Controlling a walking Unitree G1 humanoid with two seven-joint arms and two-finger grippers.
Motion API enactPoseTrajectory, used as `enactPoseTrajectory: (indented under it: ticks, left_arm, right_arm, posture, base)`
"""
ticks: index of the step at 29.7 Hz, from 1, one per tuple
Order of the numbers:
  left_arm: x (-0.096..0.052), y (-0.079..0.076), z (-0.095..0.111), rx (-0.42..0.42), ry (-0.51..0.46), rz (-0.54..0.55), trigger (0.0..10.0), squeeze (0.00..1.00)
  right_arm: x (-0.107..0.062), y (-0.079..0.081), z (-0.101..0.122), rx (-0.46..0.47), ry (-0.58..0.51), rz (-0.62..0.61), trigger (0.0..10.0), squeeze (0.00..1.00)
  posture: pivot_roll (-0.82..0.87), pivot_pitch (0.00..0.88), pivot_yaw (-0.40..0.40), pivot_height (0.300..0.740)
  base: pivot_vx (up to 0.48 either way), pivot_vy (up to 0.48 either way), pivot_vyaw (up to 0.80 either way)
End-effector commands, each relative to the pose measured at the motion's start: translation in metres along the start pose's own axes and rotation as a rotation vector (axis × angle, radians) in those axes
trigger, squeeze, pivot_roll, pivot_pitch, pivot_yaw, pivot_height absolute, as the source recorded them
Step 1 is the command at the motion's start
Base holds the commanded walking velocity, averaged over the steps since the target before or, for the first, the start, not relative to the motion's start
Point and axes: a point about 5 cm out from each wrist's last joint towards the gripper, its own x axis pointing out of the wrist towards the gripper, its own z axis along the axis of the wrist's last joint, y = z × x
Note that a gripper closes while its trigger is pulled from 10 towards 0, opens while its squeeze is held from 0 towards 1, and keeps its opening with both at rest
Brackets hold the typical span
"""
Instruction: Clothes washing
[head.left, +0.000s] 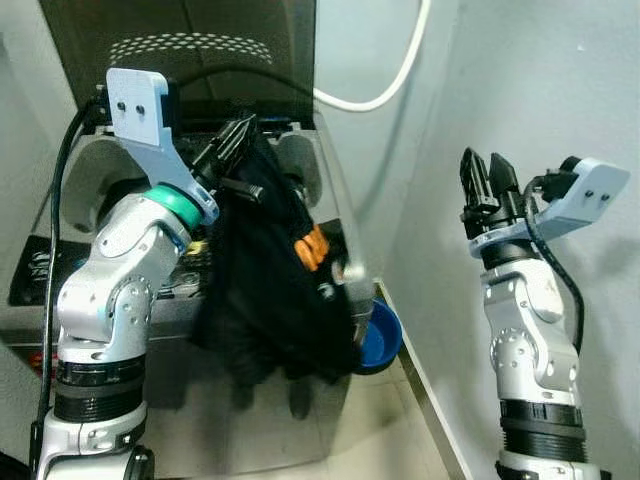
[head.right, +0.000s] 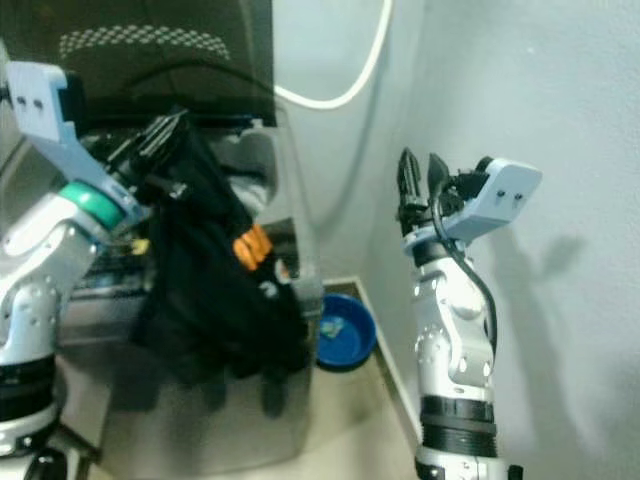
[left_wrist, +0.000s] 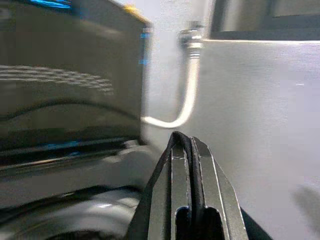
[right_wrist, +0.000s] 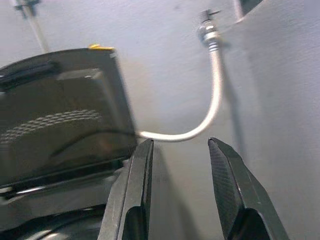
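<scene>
Arms first, nearest me: left gripper (head.left: 235, 135) is pinched tight on a black garment (head.left: 270, 290), fingers pressed together w/ cloth between them, wrist up over the washer's front edge. Right gripper (head.left: 485, 180) is up by the wall, fingers spread, holding nothing.

Garment hangs from that pinch, draping down the washer (head.left: 330, 160) front toward its right front corner; orange print (head.left: 314, 247) shows mid-fold. I judge it soft, limp, fairly light, prob. bulky enough to snag on the rim. Grip is at one bunched top edge, so the rest swings free. I'd take a 2nd hold lower on the hanging bulk w/ my right before feeding it in.

Further back: blue basin (head.left: 385, 335) on the floor beside the washer's right side, lid (head.left: 190, 50) raised behind the tub, white hose (head.left: 395, 75) looping on the back wall.
</scene>
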Motion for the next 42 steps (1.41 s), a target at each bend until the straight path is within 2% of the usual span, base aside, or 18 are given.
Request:
enactPoseTrajectory:
  ticks: [1,6,17,21,23,24,25,30,31,33,34,35,37,38,39,40,41,42]
  left_arm:
    - [-0.001,0.001,0.005,0.016,-0.019,0.002,10.0,0.0]
    - [0.0,0.002,0.005,0.019,-0.018,0.007,10.0,0.0]
    - [0.001,0.004,0.004,0.047,-0.014,0.024,10.0,0.0]
    - [0.003,0.004,0.003,0.093,-0.018,0.02,10.0,0.0]
    - [0.013,0.005,0.007,0.203,-0.055,0.032,10.0,0.0]
    - [0.013,0.005,0.007,0.203,-0.055,0.032,10.0,0.0]
    - [0.018,0.006,0.009,0.239,-0.072,0.038,10.0,0.0]
    - [0.055,0.012,0.032,0.477,-0.212,0.117,10.0,0.0]
    - [0.055,0.012,0.032,0.477,-0.212,0.117,10.0,0.0]
    - [0.072,0.015,0.043,0.595,-0.255,0.138,10.0,0.0]
    - [0.072,0.015,0.043,0.595,-0.255,0.138,10.0,0.0]
    - [0.087,0.011,0.055,0.729,-0.296,0.145,10.0,0.0]
    - [0.087,0.011,0.055,0.729,-0.296,0.145,10.0,0.0]
    - [0.096,0.004,0.063,0.859,-0.329,0.157,10.0,0.0]
    - [0.096,0.004,0.063,0.859,-0.329,0.157,10.0,0.0]
    - [0.102,0.001,0.054,0.87,-0.271,0.117,10.0,0.0]
    - [0.102,0.001,0.054,0.87,-0.271,0.117,10.0,0.0]
    - [0.106,0.003,0.038,0.806,-0.155,0.072,10.0,0.0]
  right_arm:
    - [-0.001,0.001,-0.002,-0.001,0.004,0.003,10.0,0.0]
    - [-0.001,0.0,-0.001,-0.004,0.003,0.001,10.0,0.0]
    - [-0.002,0.001,-0.001,-0.01,-0.002,-0.001,10.0,0.0]
    - [-0.001,0.003,-0.001,-0.031,-0.004,0.017,10.0,0.0]
    - [0.003,0.015,0.001,-0.058,-0.017,0.083,10.0,0.0]
    - [0.003,0.015,0.001,-0.058,-0.017,0.083,10.0,0.0]
    - [0.005,0.021,0.001,-0.066,-0.024,0.112,10.0,0.0]
    - [0.038,0.059,0.022,-0.049,-0.138,0.245,10.0,0.0]
    - [0.038,0.059,0.022,-0.049,-0.138,0.245,10.0,0.0]
    - [0.048,0.068,0.037,-0.057,-0.203,0.259,10.0,0.0]
    - [0.048,0.068,0.037,-0.057,-0.203,0.259,10.0,0.0]
    - [0.049,0.073,0.047,-0.066,-0.248,0.261,10.0,0.0]
    - [0.049,0.073,0.047,-0.066,-0.248,0.261,10.0,0.0]
    - [0.043,0.074,0.051,-0.067,-0.263,0.254,10.0,0.0]
    - [0.043,0.074,0.051,-0.067,-0.263,0.254,10.0,0.0]
    - [0.038,0.071,0.049,-0.074,-0.255,0.242,10.0,0.0]
    - [0.038,0.071,0.049,-0.074,-0.255,0.242,10.0,0.0]
    - [0.033,0.068,0.047,-0.084,-0.244,0.23,10.0,0.0]
  posture:
    - [-0.02,0.047,0.043,0.74]
    - [-0.02,0.053,0.044,0.74]
    - [-0.02,0.057,0.046,0.74]
    - [-0.02,0.062,0.044,0.74]
    - [-0.02,0.071,0.039,0.74]
    - [-0.02,0.071,0.039,0.74]
    - [-0.02,0.071,0.039,0.74]
    - [-0.04,0.098,0.039,0.74]
    - [-0.04,0.098,0.039,0.74]
    - [-0.04,0.121,0.033,0.74]
    - [-0.04,0.121,0.033,0.74]
    - [-0.05,0.137,0.036,0.74]
    - [-0.05,0.137,0.036,0.74]
    - [-0.06,0.158,0.046,0.74]
    - [-0.06,0.158,0.046,0.74]
    - [-0.08,0.173,0.051,0.74]
    - [-0.08,0.173,0.051,0.74]
    - [-0.08,0.184,0.055,0.74]
  base:
    - [0.0,0.48,0.0]
    - [0.0,0.48,0.0]
    - [0.0,0.0,0.0]
    - [0.0,0.0,0.0]
    - [0.0,0.0,0.0]
    - [0.0,0.0,0.0]
    - [0.0,0.0,0.0]
    - [0.0,0.0,0.0]
    - [0.0,0.0,0.0]
    - [0.0,0.0,0.0]
    - [0.0,0.0,0.0]
    - [0.0,0.0,0.0]
    - [0.0,0.0,0.0]
    - [0.0,0.0,0.0]
    - [0.0,0.0,0.0]
    - [0.0,0.0,0.0]
    - [0.0,0.0,0.0]
    - [0.0,0.0,0.0]
